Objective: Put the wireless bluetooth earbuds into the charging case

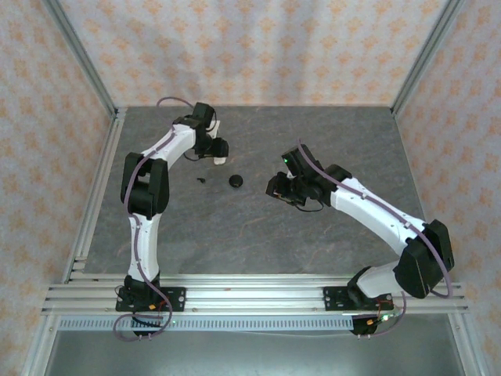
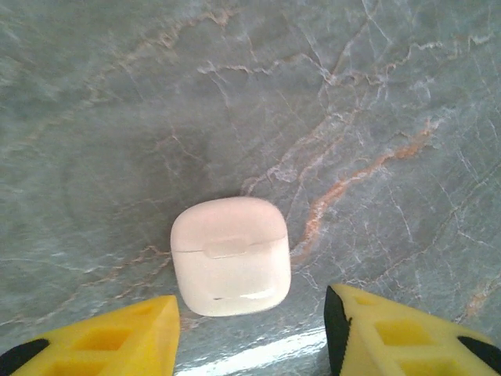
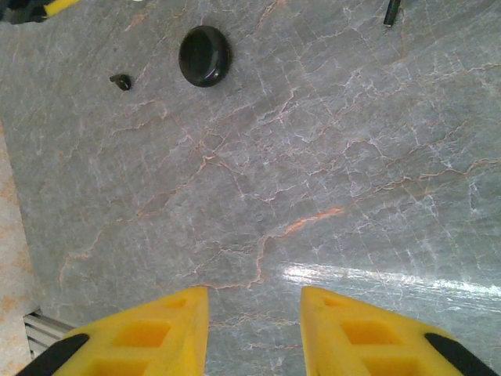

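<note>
A white charging case [image 2: 231,254] lies shut on the grey marble table, its lid seam facing up. My left gripper [image 2: 252,329] hovers over it, open, its yellow fingers on either side and clear of the case. From above, that gripper [image 1: 218,151] and the white case [image 1: 221,160] sit at the back left. A round black case [image 3: 204,56] lies shut near the table's middle, with one tiny black earbud [image 3: 120,81] beside it. My right gripper [image 3: 254,313] is open and empty, well short of both. The earbud [image 1: 202,179] lies left of the black case [image 1: 236,181].
A small dark item [image 3: 391,12] is cut off at the top edge of the right wrist view. Patterned walls with metal frame posts [image 1: 92,74] close in the table on three sides. A rail [image 1: 250,294] runs along the near edge.
</note>
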Robot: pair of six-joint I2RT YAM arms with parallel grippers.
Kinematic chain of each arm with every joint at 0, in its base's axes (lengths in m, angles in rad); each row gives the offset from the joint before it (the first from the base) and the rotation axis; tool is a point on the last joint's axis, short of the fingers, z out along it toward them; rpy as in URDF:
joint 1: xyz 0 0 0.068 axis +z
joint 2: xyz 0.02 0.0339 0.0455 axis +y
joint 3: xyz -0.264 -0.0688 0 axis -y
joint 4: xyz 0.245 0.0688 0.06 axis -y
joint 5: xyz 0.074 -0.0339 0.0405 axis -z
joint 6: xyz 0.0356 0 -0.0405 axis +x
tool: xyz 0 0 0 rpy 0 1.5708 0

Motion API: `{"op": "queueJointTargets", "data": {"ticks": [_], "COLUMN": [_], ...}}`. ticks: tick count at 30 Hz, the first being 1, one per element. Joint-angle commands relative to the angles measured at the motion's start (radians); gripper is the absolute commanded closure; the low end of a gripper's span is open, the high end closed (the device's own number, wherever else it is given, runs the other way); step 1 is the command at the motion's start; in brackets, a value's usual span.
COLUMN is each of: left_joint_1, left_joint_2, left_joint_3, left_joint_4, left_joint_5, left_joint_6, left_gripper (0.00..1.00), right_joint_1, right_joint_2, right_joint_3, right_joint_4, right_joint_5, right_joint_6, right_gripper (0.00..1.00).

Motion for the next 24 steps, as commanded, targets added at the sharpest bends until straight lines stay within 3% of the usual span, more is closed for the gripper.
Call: {"op": "queueJointTargets", "data": {"ticks": [1, 9, 15, 24], "left_joint_1": [0.008, -0.04, -0.131, -0.196], "left_joint_2": [-0.064, -0.101, -0.1, -0.068], "left_joint_3": [0.058, 0.02, -0.098, -0.146], "left_joint_4": [-0.117, -0.17, -0.1, -0.074], "left_joint_5": [-0.077, -0.005, -0.096, -0.103], "left_joint_6": [0.078, 0.085, -0.068, -0.089], "left_gripper": [0.47, 0.47, 0.43, 0.37], "right_joint_1": [-0.005, -0.005, -0.004, -0.004], "right_joint_2": [-0.008, -0.109, -0.169, -0.264], "right_joint_3": [0.012, -0.129, -0.205, -0.28], "right_joint_4": [0.014, 0.081, 0.105, 0.102], "right_joint_5": [-0.001, 0.023, 0.017, 0.04], "right_joint_6": [0.013, 0.077, 0.114, 0.144], "right_gripper": [0.62, 0.62, 0.61, 0.61]}}
